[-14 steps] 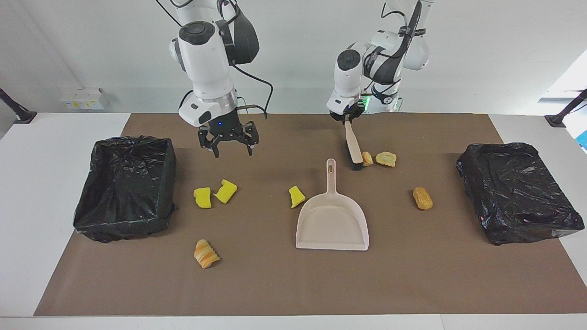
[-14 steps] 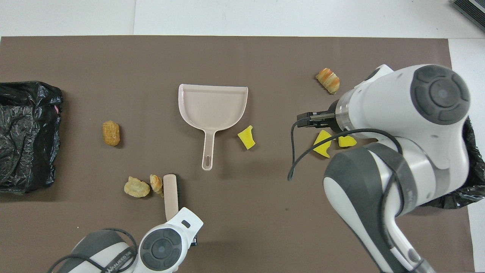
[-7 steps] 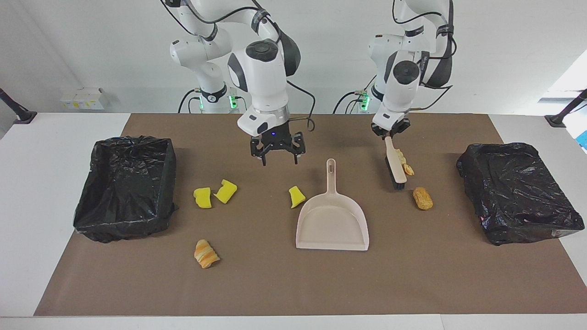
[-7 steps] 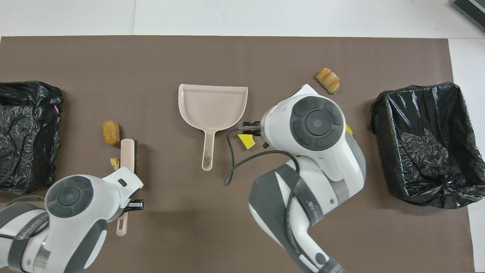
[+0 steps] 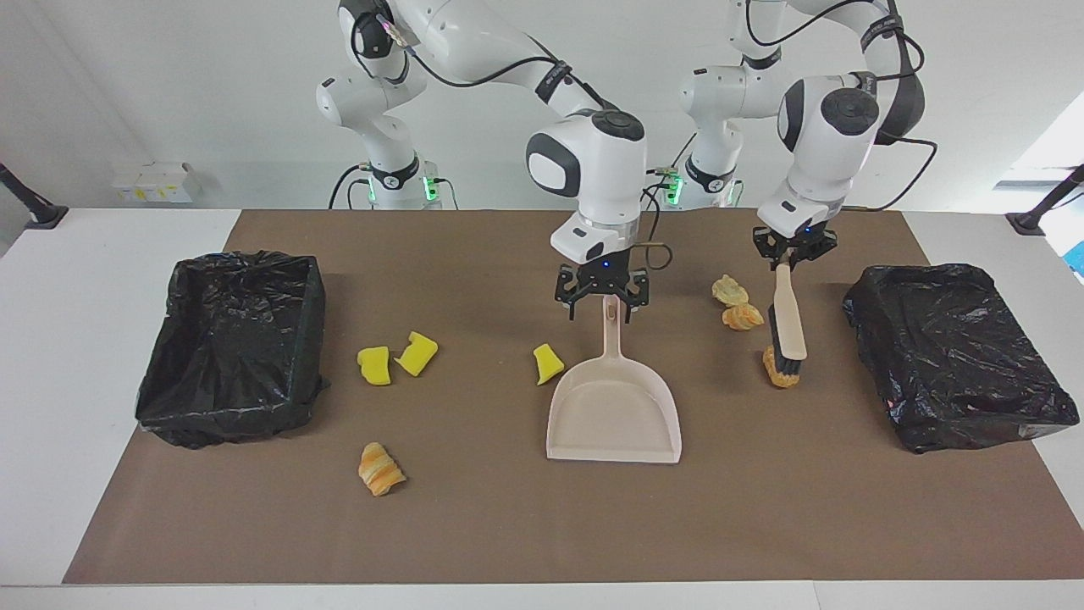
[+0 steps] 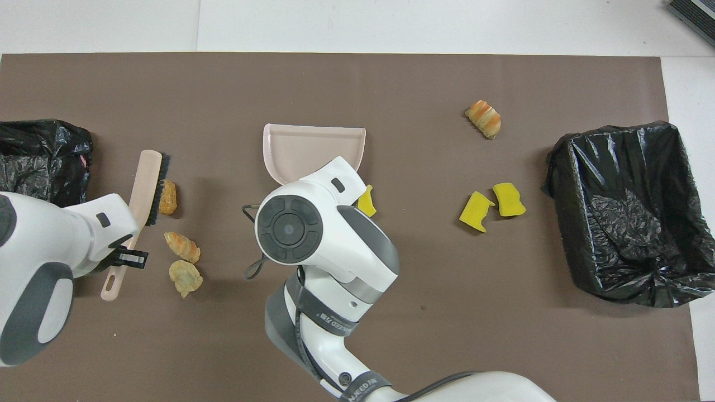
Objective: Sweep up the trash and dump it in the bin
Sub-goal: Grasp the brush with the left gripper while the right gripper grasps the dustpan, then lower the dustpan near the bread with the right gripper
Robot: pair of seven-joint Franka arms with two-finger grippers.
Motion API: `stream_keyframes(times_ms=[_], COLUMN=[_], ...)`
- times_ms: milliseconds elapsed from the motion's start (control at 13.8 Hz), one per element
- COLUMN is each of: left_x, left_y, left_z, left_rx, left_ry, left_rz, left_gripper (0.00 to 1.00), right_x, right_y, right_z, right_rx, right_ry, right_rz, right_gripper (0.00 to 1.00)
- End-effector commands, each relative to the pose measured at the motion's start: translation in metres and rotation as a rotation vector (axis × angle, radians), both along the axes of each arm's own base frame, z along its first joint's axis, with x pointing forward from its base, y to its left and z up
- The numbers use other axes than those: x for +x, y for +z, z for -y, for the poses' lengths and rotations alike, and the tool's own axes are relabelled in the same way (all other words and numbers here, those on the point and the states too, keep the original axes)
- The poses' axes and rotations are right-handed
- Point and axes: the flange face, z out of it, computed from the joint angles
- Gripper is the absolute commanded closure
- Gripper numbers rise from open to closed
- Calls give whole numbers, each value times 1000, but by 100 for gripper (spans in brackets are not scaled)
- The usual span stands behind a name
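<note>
**Q:** Right gripper (image 5: 602,310) first: where is it, and how are its fingers?

**R:** It hangs in the middle of the frame, directly over the end of the dustpan handle (image 5: 611,326). Its fingers are apart, one on each side of the handle. I cannot tell if they touch it.

**Q:** How does the dustpan (image 5: 613,415) lie?

**R:** Its long axis goes up and down in the frame. The handle points to the robots and the mouth points away from them. I think the gripper needs only to go straight down and close.

**Q:** And the other arm?

**R:** The left gripper (image 5: 792,252) is clamped on the brush (image 5: 789,326). The bristles hover above one brown lump (image 5: 776,378) of the trash. Two more lumps (image 5: 735,303) lie just beside, higher in the frame.

**Q:** Is there room?

**R:** Yes, bare mat between brush and dustpan. One yellow chunk (image 5: 548,363) lies close to the pan's side, so a careless pull may knock it. The other pieces (image 5: 394,360) lie near the bin (image 5: 254,259) at the right arm's end.
</note>
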Motion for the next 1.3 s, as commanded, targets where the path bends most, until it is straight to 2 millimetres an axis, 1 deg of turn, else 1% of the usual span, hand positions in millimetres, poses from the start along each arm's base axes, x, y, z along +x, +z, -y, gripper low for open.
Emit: stream_keyframes(times_ms=[0,72,145,217,361,434,578,723,867,940,1012,1084,1157,1229], left_x=[21,21,24,28,35,36,37,37,40,42,44,45,45,44], left_y=[4,2,-3,-11,-25,-30,-32,-32,-31,-34,-40,-43,-44,-45], left_z=[-47,-63,-69,-72,-68,-67,-66,-72,-72,-71,-70,-72,-73,-74], left_rx=[10,9,5,1,-4,-6,-11,-15,-19,-20,-23,-24,-24,-24], left_ry=[20,39,23,7,-10,-19,-55,-74,-79,-81,-78,-73,-68,-68], left_rz=[-22,-29,-31,-40,-56,-62,-67,-71,-46,-44,-54,-58,-53,-56], left_gripper=[100,100,100,100,100,100,100,100,100,100,100,100,100,100], right_x=[-3,-6,-6,-10,-18,-22,-22,-23,-22,-22,-22,-21,-19,-18], right_y=[-27,-35,-39,-50,-59,-63,-61,-61,-60,-59,-56,-49,-46,-40], right_z=[-29,-35,-31,-30,-23,-22,-21,-20,-20,-20,-18,-15,-12,-8], right_rx=[-3,-3,-11,-26,-46,-53,-55,-67,-68,-67,-69,-67,-67,-64], right_ry=[36,52,52,60,68,68,67,63,65,65,64,59,49,36], right_rz=[51,56,50,35,10,2,-2,-11,-6,-5,-6,-4,-10,-19], right_gripper=[0,0,0,0,0,4,21,42,55,64,69,77,92,100])
